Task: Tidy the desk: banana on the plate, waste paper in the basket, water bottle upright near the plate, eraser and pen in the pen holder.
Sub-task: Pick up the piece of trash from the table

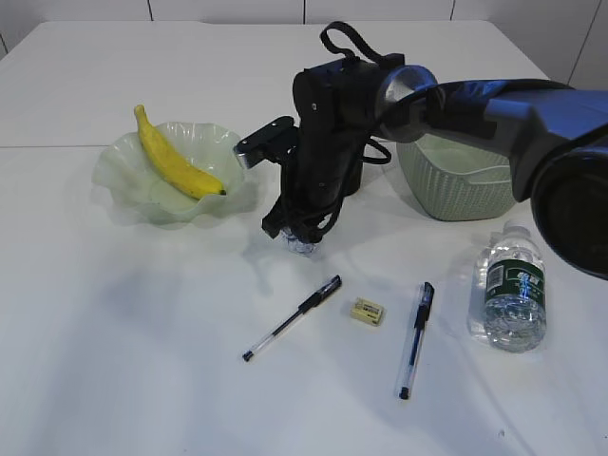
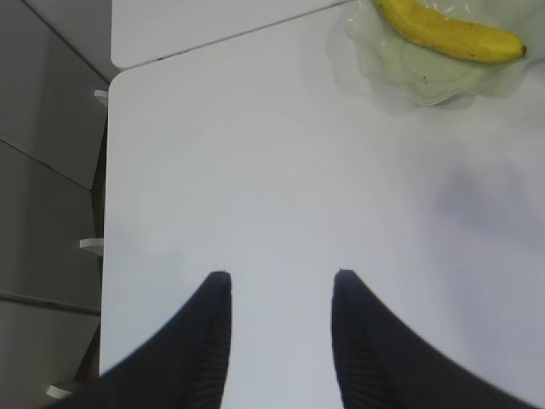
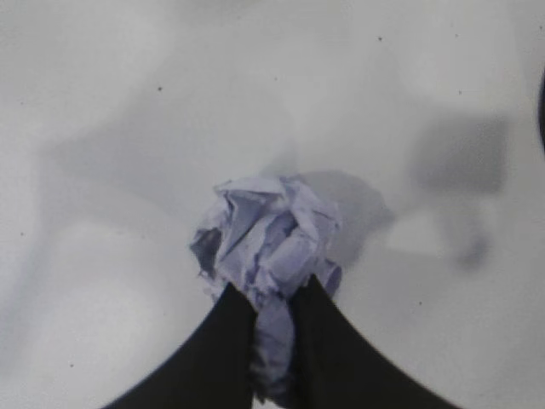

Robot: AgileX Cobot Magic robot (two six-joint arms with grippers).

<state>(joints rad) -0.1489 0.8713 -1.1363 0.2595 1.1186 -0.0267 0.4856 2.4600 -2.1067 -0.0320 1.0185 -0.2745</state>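
My right gripper (image 3: 272,290) is shut on the waste paper (image 3: 264,234), a crumpled pale ball pinched between the black fingers and resting on the table. In the exterior view this gripper (image 1: 298,237) points down at mid-table, with a bit of the paper (image 1: 302,246) showing under it. The banana (image 1: 174,160) lies on the pale green plate (image 1: 119,171). The water bottle (image 1: 510,290) lies on its side at the right. Two pens (image 1: 293,317) (image 1: 416,326) and the yellow eraser (image 1: 367,311) lie in front. My left gripper (image 2: 281,274) hangs open over bare table. The black right arm blocks most of the pen holder.
The green basket (image 1: 456,185) stands just right of the right arm, behind the bottle. In the left wrist view the banana (image 2: 451,32) and plate (image 2: 409,81) sit at the top right, and the table's left edge (image 2: 106,221) drops away to the floor.
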